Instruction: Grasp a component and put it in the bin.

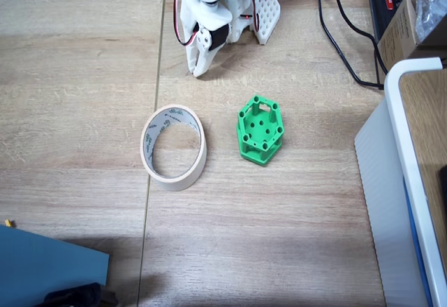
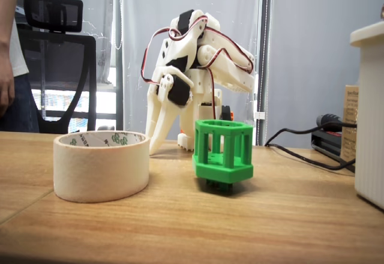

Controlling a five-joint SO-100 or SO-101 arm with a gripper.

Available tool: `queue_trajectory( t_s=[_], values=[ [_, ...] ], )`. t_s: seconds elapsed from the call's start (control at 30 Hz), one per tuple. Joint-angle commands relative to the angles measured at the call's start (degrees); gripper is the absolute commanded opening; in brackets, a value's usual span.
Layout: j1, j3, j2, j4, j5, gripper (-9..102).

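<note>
green component (image 1: 260,131) sits beside the tape-roll bin (image 1: 174,146), apart.

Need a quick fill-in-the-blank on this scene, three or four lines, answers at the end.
1. In a fixed view from above, the green component sits to the ____ of the tape roll.
2. The component's colour is ____.
3. The tape roll lies flat with nothing ____ its ring.
4. The end effector holds ____.

Missing words: right; green; inside; nothing
</note>
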Motion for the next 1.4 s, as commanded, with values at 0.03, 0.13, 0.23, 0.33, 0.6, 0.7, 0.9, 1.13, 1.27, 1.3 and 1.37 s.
queue_trajectory(
  t_s=[0.03,0.13,0.23,0.33,0.6,0.7,0.9,1.13,1.27,1.3,1.37],
  values=[
    [-0.2,0.5,0.3,0.2,-0.7,1],
    [-0.2,0.5,0.3,0.2,-0.7,1],
    [-0.2,0.5,0.3,0.2,-0.7,1],
    [-0.2,0.5,0.3,0.2,-0.7,1],
    [-0.2,0.5,0.3,0.2,-0.7,1],
    [-0.2,0.5,0.3,0.2,-0.7,1],
    [-0.1,0.5,0.3,0.2,-0.7,1],
    [0.3,0.5,0.3,0.4,-1.3,0],
    [0.4,-1.0,0.4,-0.1,-1.7,1],
    [0.4,-2.7,0.3,-0.1,-1.7,1],
    [-0.2,-7.6,-0.5,-0.1,-1.7,1]
  ],
)
